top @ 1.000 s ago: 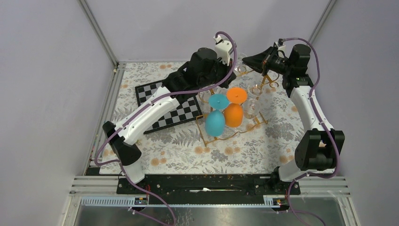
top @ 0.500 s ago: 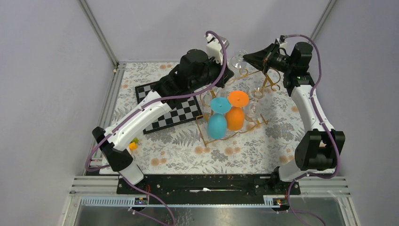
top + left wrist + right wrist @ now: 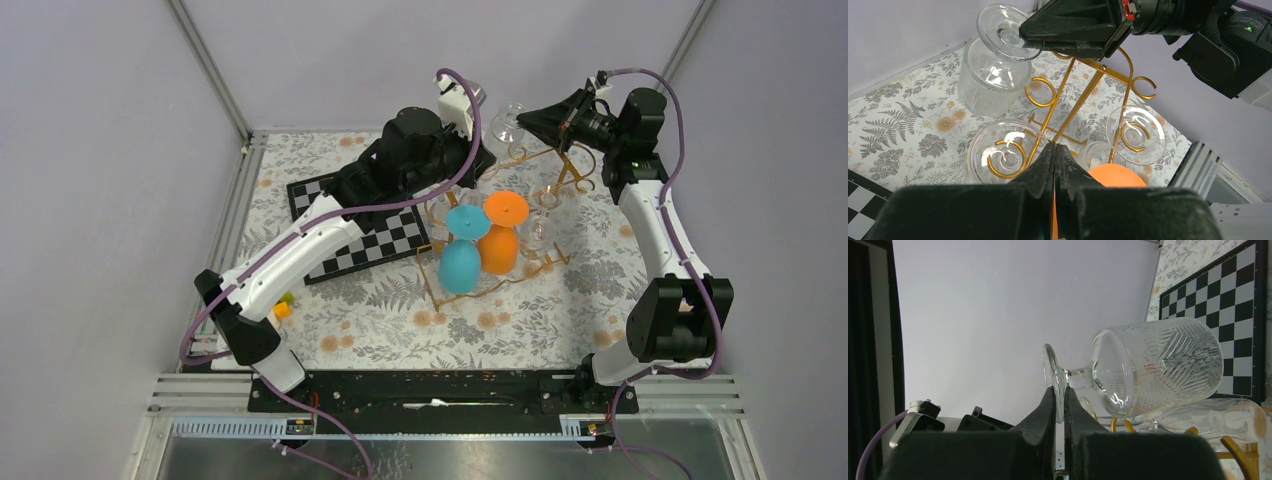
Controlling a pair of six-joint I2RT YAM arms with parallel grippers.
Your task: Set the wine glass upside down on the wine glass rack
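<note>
A clear cut-glass wine glass (image 3: 507, 122) hangs tilted in the air over the back end of the gold wine glass rack (image 3: 520, 160). My right gripper (image 3: 527, 117) is shut on the rim of its round foot. In the right wrist view the foot sits between the fingertips of the right gripper (image 3: 1059, 397) and the wine glass bowl (image 3: 1158, 365) points right. The left wrist view shows the wine glass (image 3: 993, 80) beside the rack's curled rails (image 3: 1083, 95). My left gripper (image 3: 1054, 147) is shut on the foot edge of another clear glass, just above the rack's middle.
A blue glass (image 3: 460, 262), an orange glass (image 3: 498, 245) and clear glasses (image 3: 540, 225) hang upside down on the rack. A chessboard (image 3: 380, 240) lies to its left under my left arm. A small yellow and green object (image 3: 284, 305) lies near the left arm's base.
The right gripper has raised the wine glass a little. The left arm has swung left, uncovering the small yellow object. Nothing has moved in the last half second.
</note>
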